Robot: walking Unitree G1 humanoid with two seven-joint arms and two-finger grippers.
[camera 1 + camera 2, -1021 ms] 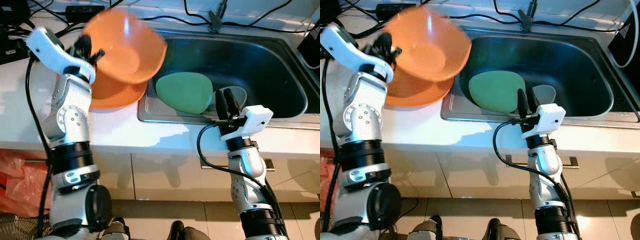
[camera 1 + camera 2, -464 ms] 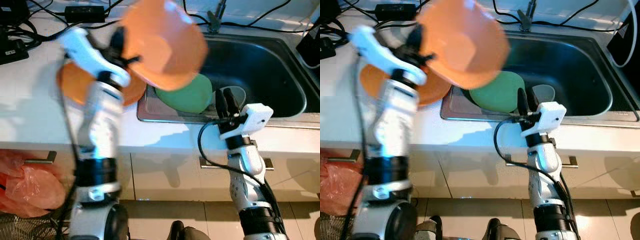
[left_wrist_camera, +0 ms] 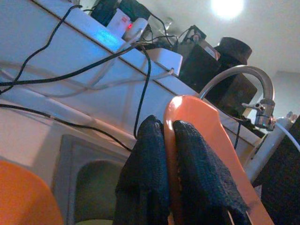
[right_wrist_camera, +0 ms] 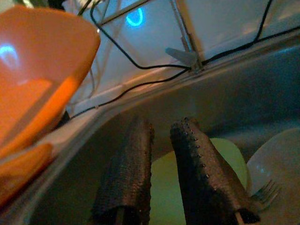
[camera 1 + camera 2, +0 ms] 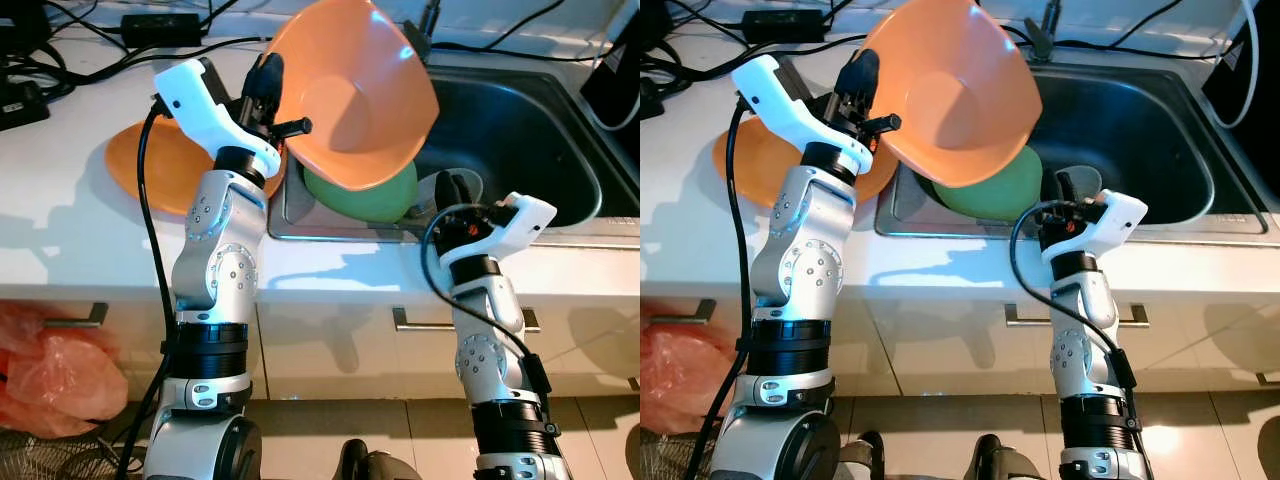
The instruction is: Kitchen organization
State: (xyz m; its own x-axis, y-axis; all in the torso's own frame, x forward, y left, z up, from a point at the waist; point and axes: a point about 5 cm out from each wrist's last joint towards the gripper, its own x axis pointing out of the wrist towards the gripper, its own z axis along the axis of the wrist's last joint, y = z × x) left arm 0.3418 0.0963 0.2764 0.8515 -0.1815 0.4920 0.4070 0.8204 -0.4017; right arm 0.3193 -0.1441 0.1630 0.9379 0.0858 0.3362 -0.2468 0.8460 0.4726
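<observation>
Over the near edge of the steel sink [image 5: 560, 215], the right pincer [image 5: 452, 192] hovers with fingers slightly parted, holding nothing. Below it lie one green plate [image 5: 385, 198] and a pale plate [image 4: 276, 164] with a fork [image 4: 264, 191]. The left pincer [image 5: 266, 85] is clamped on the rim of one glossy orange bowl [image 5: 355, 90], held tilted, its opening facing the camera. One orange plate [image 5: 155, 165] rests on the white surface [image 5: 60, 230].

Head views bright and sharp; arm shadows on the counter [image 5: 60, 230]; wrist views dim, grainy, lamp [image 3: 228, 7] glaring
</observation>
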